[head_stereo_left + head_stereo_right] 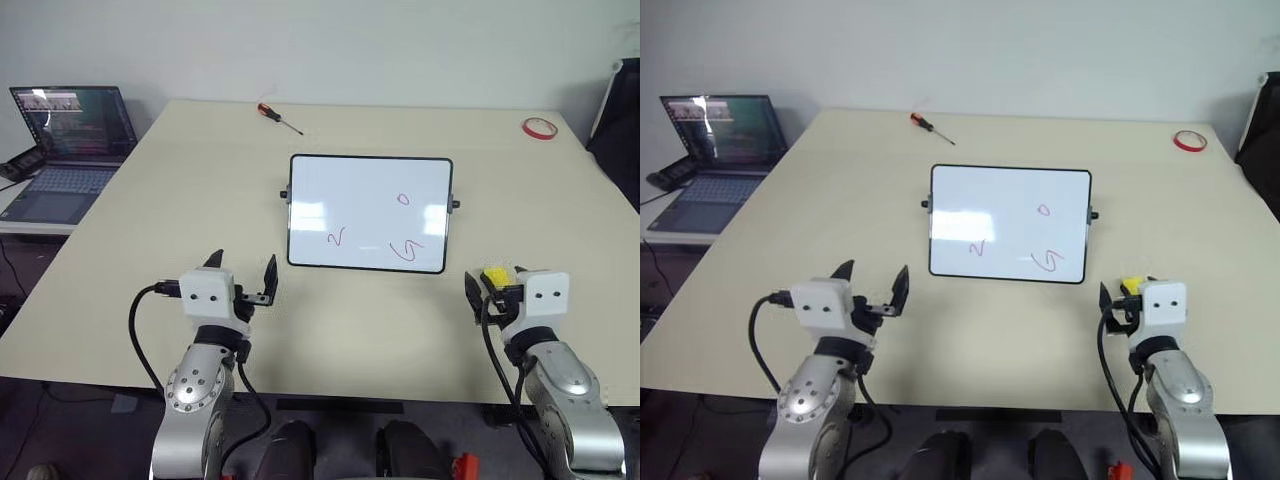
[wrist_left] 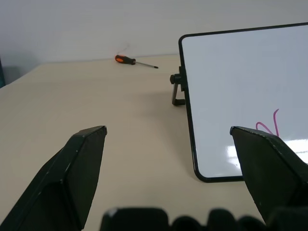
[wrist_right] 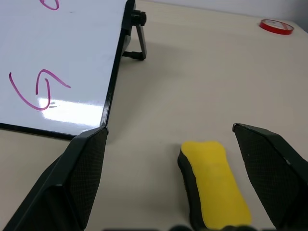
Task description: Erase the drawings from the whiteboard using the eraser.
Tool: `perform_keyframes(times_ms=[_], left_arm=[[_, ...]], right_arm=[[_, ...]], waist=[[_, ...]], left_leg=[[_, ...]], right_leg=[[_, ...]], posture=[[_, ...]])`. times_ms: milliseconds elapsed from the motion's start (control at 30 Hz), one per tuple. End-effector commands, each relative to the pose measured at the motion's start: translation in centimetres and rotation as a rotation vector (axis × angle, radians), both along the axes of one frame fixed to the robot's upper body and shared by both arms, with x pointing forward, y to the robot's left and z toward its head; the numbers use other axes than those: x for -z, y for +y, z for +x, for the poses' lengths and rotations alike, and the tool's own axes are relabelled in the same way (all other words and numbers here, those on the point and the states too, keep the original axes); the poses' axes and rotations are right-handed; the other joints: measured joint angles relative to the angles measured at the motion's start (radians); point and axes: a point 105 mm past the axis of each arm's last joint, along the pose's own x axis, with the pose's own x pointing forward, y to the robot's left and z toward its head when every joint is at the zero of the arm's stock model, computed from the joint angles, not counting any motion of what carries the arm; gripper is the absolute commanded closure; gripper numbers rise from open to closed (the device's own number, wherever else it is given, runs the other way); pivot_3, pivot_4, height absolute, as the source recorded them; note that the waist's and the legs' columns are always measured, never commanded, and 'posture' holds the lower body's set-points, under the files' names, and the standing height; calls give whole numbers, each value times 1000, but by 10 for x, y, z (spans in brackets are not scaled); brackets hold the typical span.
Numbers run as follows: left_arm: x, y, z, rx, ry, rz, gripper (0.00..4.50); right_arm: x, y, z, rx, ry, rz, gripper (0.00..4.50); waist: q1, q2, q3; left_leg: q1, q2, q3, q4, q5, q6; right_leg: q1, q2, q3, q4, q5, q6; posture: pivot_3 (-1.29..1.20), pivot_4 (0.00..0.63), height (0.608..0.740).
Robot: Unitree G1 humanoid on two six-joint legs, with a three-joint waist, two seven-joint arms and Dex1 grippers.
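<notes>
Right wrist view — eraser (image 3: 211,185) between right tool (image 3: 185,168) fingers

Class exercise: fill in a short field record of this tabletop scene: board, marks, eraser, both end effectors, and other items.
whiteboard: propped at table centre
drawings: three red squiggles, unerased
eraser: yellow, lying on table between open fingers of right end effector, not gripped
left end effector: open, holds nothing, near board's lower left corner
screwdriver: far side of table
red tape ring: far right corner
laptop: open, off to the left
</notes>
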Motion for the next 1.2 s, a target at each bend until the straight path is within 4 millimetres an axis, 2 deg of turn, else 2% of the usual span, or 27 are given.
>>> perform_keyframes(times_ms=[33,167,267,533,633,833,967,1067,1200], left_arm=[[-10,-3,9,37,-35,8,0],[-16,-7,19,56,-45,0,0],[-12,-11,20,77,-33,7,0],[-15,-16,20,105,-38,11,0],[-17,-22,22,173,-35,36,0],[-32,-50,25,472,-45,115,0],[-43,-78,22,712,-51,134,0],[-44,-93,15,850,-43,148,0],[-31,-107,4,1045,9,206,0]], right_arm=[[-11,3,-3,26,-53,12,27],[-14,-5,-6,64,-61,0,27],[-11,-11,-10,91,-56,11,27],[-8,-4,-13,86,-49,38,27],[-4,-3,-11,68,-26,26,27],[-3,-10,-6,47,-7,12,27],[1,-18,4,55,27,95,27],[2,-24,9,65,38,129,27],[6,-33,15,69,57,151,27]], waist=[[0,0,0],[0,0,0],[-1,0,0],[-1,0,0],[-1,0,0],[-2,0,0],[-2,0,0],[-3,0,0],[-5,0,0]], left_leg=[[0,0,0,0,0,0],[0,0,0,0,0,0],[0,0,0,0,0,0],[0,0,0,0,0,0],[0,0,0,0,0,0],[0,0,0,0,0,0],[0,0,0,0,0,0],[0,0,1,0,0,0],[0,0,1,-1,0,0]], right_leg=[[0,0,0,0,0,0],[0,0,0,0,0,0],[0,0,0,0,0,0],[0,0,0,0,0,0],[0,0,0,0,0,0],[0,0,0,0,0,0],[0,0,0,0,0,0],[0,0,0,0,0,0],[0,0,1,0,0,0]], posture=[[0,150,740],[0,150,740],[0,150,740],[0,150,740],[0,150,740],[0,150,740],[0,150,740],[0,150,740],[0,150,740]])
